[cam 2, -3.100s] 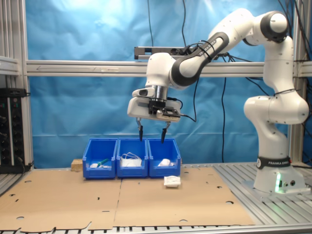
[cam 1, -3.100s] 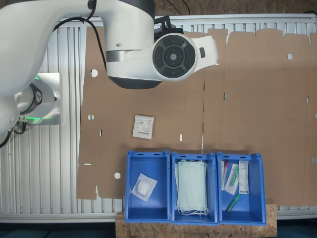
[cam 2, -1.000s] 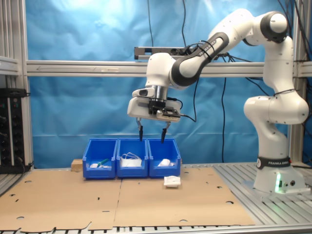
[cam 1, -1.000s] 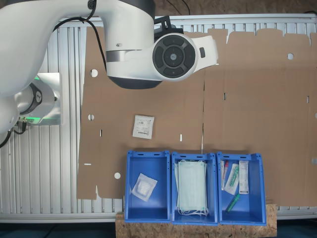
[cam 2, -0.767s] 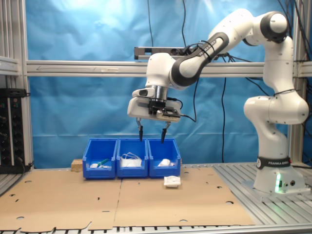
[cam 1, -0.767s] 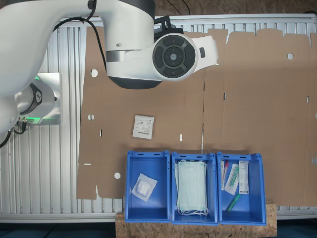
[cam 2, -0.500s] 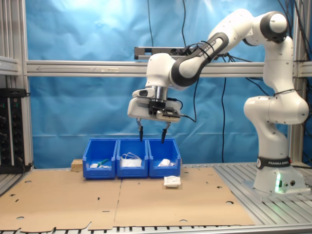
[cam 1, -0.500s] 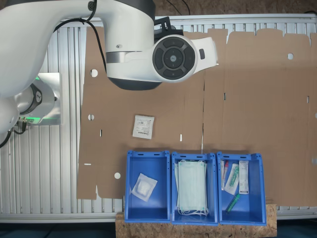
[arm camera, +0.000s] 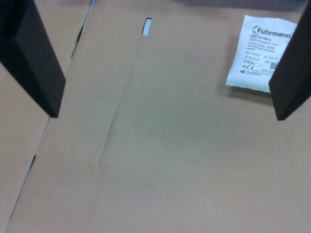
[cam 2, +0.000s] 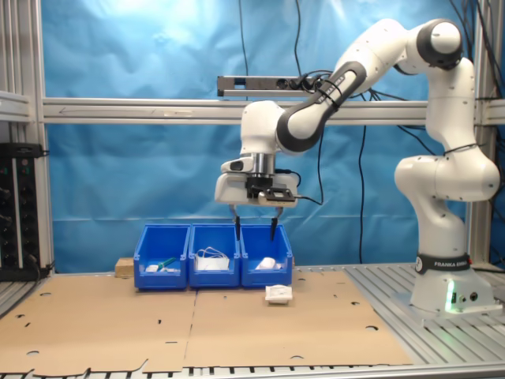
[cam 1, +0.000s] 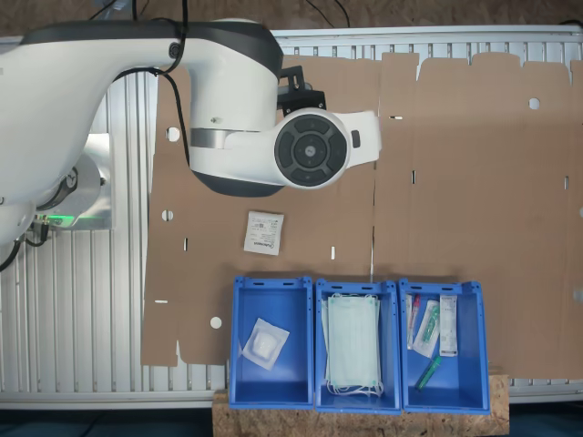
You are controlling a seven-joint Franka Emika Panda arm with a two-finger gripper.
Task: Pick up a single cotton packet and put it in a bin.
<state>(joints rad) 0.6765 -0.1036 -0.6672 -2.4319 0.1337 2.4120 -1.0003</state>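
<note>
1. The gripper point(cam 2: 254, 229) hangs above the cardboard sheet point(cam 2: 237, 324) in the second exterior view, jaws apart and holding nothing.
2. The cotton packet point(cam 1: 263, 232) lies flat on the cardboard, just in front of the bin point(cam 1: 271, 341) row.
3. The bin nearest the packet holds a clear-fronted pad packet point(cam 1: 264, 343).
4. In the wrist view, the packet point(arm camera: 260, 53) lies beside one finger point(arm camera: 291, 73).
</note>
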